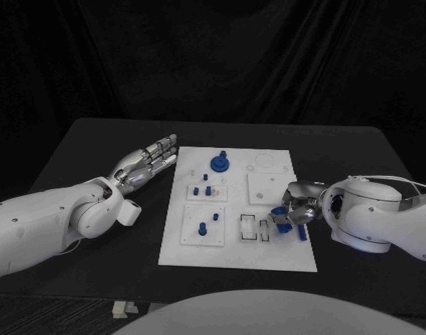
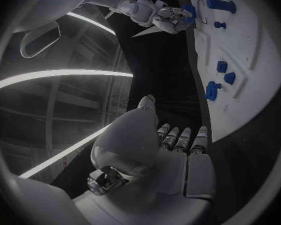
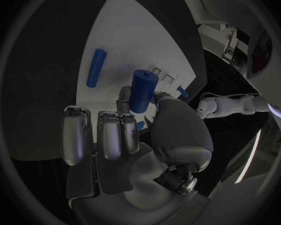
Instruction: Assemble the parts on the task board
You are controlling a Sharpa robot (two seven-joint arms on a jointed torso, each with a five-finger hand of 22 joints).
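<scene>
The white task board [image 1: 273, 255] lies in the middle of the black table. My right hand [image 1: 295, 208] hovers over the board's right edge and pinches a short blue cylinder [image 3: 141, 90] between thumb and finger; the cylinder [image 1: 281, 215] is held roughly level above the board. A slim blue rod [image 3: 95, 67] lies loose on the board just beyond it. My left hand [image 1: 148, 163] is open with its fingers stretched out flat, just off the board's left edge and holding nothing. From the left wrist view, the left hand [image 2: 175, 150] points along the board [image 2: 253, 85].
A blue round part [image 1: 219, 164] stands at the board's far end, small blue pegs [image 1: 201, 190] sit on a raised square in the middle, and another peg [image 1: 203, 227] sits nearer. Two narrow slots [image 1: 255, 229] lie beside my right hand. Bare black table surrounds the board.
</scene>
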